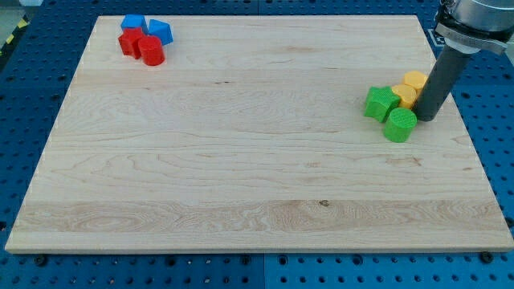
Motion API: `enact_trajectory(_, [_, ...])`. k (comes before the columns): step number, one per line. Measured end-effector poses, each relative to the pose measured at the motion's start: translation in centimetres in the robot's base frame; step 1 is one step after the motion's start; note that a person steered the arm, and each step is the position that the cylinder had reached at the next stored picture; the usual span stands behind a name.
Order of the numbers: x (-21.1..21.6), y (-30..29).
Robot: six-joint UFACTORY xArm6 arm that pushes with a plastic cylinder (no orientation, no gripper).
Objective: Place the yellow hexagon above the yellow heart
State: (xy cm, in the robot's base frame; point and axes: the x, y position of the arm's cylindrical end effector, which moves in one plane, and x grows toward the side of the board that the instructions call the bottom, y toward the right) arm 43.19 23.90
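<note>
Far left top: blue blocks (pixel 146 26) and red blocks (pixel 141 46), irrelevant. Right side: green pair (pixel 389 112), then yellow hexagon (pixel 415 80) touching what's probably yellow heart (pixel 404 96), half hidden. My tip (pixel 426 118) just right of them. No pincer, plain rod. Nudge gently, avoid dragging greens.

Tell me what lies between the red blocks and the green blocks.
Nothing: in the camera view only bare wooden board separates the red blocks at the view's top left from the green blocks at its right.
</note>
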Motion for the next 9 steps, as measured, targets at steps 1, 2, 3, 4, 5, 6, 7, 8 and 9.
enact_trajectory(1, [0.0,1.3])
enact_trajectory(2, [0.0,2.3])
enact_trajectory(3, [0.0,2.3])
enact_trajectory(4, [0.0,2.4])
enact_trajectory(5, [0.0,2.9])
enact_trajectory(6, [0.0,3.4])
enact_trajectory(7, [0.0,4.6])
enact_trajectory(8, [-2.6,4.5])
enact_trajectory(9, [-5.2,1.4])
